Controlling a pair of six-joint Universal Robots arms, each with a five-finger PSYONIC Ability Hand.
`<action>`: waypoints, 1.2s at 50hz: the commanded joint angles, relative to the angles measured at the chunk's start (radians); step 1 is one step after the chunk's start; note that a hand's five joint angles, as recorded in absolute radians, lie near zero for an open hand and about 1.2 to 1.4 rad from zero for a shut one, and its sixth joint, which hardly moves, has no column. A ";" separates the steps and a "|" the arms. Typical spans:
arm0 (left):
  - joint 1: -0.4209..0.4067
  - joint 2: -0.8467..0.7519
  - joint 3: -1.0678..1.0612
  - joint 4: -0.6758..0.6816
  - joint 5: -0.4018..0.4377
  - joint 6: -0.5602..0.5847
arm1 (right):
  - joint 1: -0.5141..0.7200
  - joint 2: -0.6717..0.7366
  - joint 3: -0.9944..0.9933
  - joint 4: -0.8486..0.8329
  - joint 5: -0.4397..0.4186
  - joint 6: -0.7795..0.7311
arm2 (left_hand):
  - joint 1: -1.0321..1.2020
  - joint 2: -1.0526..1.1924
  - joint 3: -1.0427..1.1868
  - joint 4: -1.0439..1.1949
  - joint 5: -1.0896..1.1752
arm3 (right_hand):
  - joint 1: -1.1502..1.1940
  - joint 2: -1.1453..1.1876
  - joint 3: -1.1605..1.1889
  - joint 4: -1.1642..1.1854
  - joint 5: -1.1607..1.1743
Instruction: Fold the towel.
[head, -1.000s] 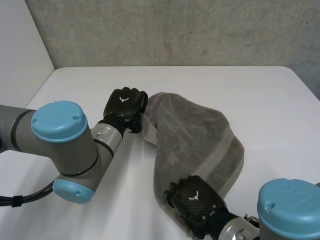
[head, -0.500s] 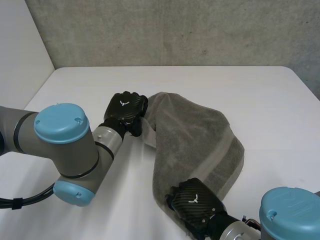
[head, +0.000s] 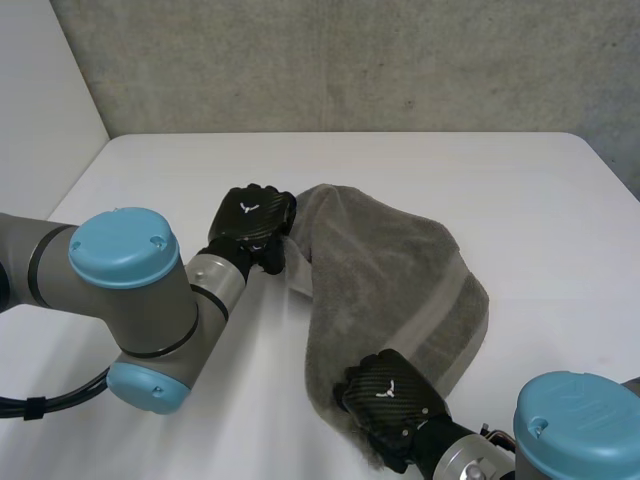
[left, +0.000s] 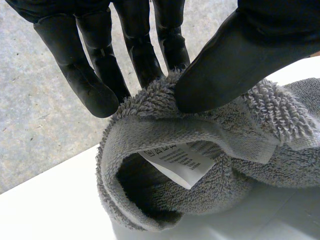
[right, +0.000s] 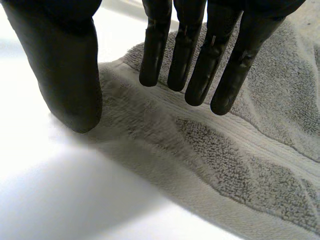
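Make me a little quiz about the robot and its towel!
1. True or false: the left hand pinches the towel.
2. The right hand has its fingers: A straight over the towel; B curled in a fist; C round a cup.
3. Fill in: a white ___ peeks out of the towel's fold by the left hand.
Key: 1 true; 2 A; 3 label.

A white surface (head: 420, 180) runs back to a grey concrete wall (head: 350, 60); a plain white wall (head: 40, 110) borders its left side.
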 joint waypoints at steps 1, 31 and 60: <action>-0.001 0.000 0.000 0.000 0.000 0.000 | 0.001 0.003 -0.024 -0.004 0.004 -0.001 | -0.150 -0.221 -0.210 -0.184 -0.384 | 0.010 0.008 0.008 0.007 0.015; -0.006 0.002 -0.006 -0.002 0.002 -0.002 | -0.075 -0.077 0.025 0.084 -0.015 -0.079 | -0.150 -0.221 -0.210 -0.184 -0.384 | -0.260 -0.262 -0.262 -0.263 -0.255; -0.008 0.002 -0.008 -0.002 0.002 -0.002 | -0.065 0.020 0.017 0.019 -0.061 -0.071 | -0.150 -0.221 -0.210 -0.184 -0.384 | -0.240 -0.242 -0.242 -0.243 -0.235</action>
